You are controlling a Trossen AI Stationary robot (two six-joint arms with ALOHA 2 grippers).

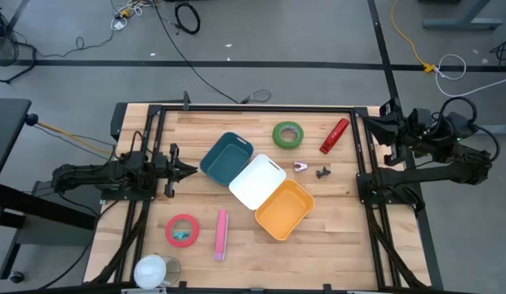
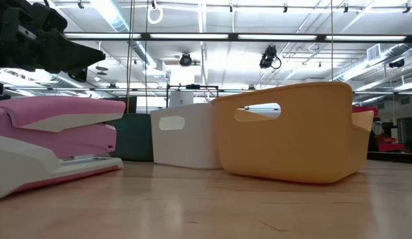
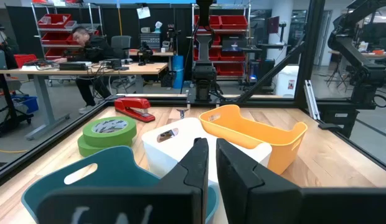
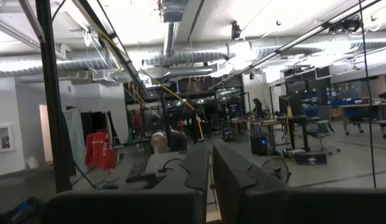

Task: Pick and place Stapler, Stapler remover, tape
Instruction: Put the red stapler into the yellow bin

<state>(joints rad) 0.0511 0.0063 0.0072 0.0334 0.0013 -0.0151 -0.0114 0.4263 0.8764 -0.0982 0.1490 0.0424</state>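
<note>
Left claw (image 1: 190,171): closed, empty, beside teal bin (image 1: 226,158).
Right claw (image 1: 375,124): closed, empty, off desk (image 1: 335,233) edge.
Red stapler (image 1: 334,136): near green tape (image 1: 288,135).
Staple remover (image 1: 301,167): beside white bin (image 1: 257,181).

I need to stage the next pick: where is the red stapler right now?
In the high view the red stapler lies near the table's far edge on the right arm's side, just right of the green tape roll and above the staple remover.
</note>
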